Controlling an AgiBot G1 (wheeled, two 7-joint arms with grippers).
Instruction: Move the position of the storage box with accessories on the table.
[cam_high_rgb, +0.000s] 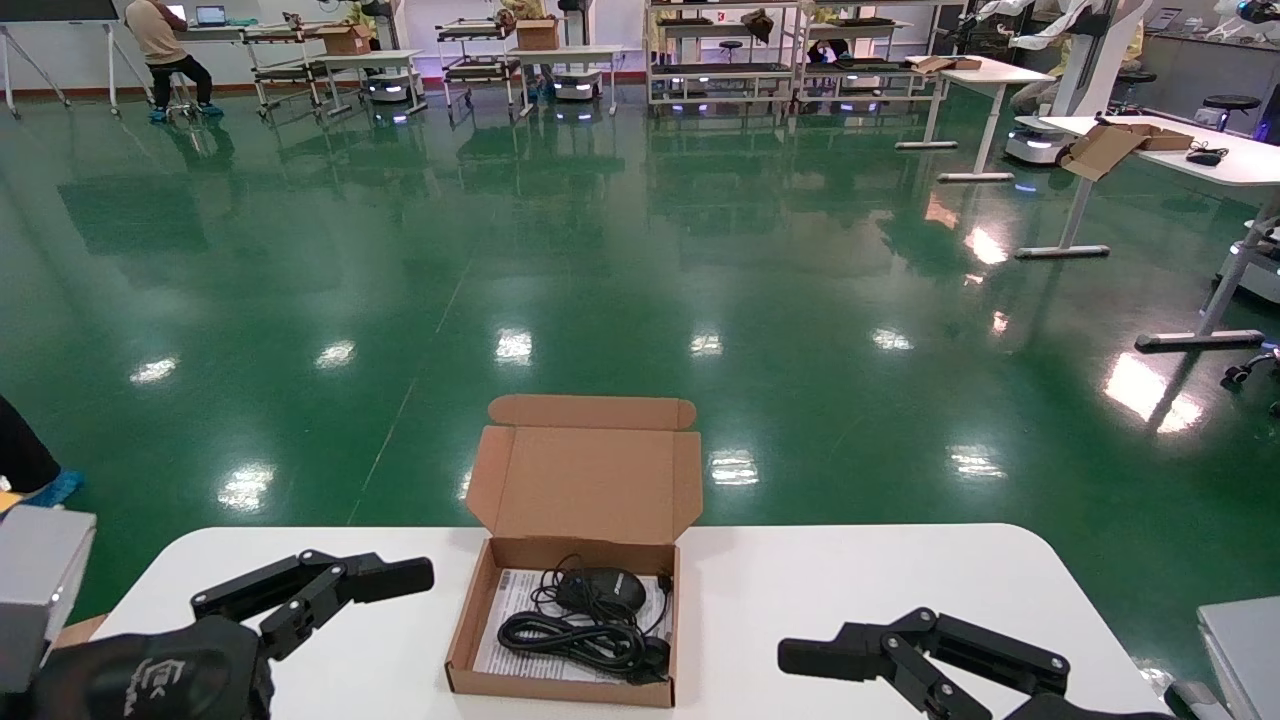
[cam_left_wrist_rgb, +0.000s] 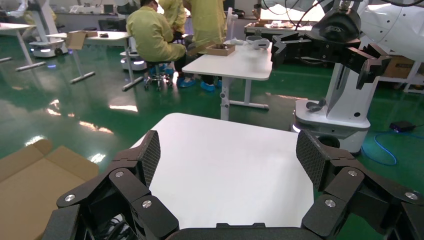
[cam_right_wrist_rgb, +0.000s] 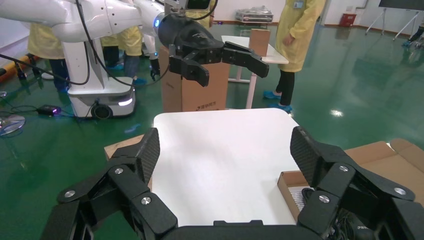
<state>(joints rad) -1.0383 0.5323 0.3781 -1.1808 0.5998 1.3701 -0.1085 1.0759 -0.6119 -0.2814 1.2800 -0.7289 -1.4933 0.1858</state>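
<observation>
The storage box (cam_high_rgb: 590, 480) lies in the middle of the white table (cam_high_rgb: 850, 590) with its lid standing open at the far side. Inside are a black mouse (cam_high_rgb: 600, 590), coiled black cable (cam_high_rgb: 580, 638) and a white leaflet (cam_high_rgb: 497, 645). My left gripper (cam_high_rgb: 385, 580) hovers open and empty left of the box; in the left wrist view (cam_left_wrist_rgb: 230, 160) only bare table shows between its fingers. My right gripper (cam_high_rgb: 850, 665) hovers open and empty right of the box; the right wrist view (cam_right_wrist_rgb: 225, 155) shows the box's near corner (cam_right_wrist_rgb: 290, 182) beside one finger.
Green floor lies beyond the table's far edge. Another white robot's arm with a black gripper (cam_left_wrist_rgb: 320, 50) stands past the table's right end, and one (cam_right_wrist_rgb: 210, 52) past the left end, by a tall brown carton (cam_right_wrist_rgb: 195, 90). White desks (cam_high_rgb: 1150, 150) stand far off.
</observation>
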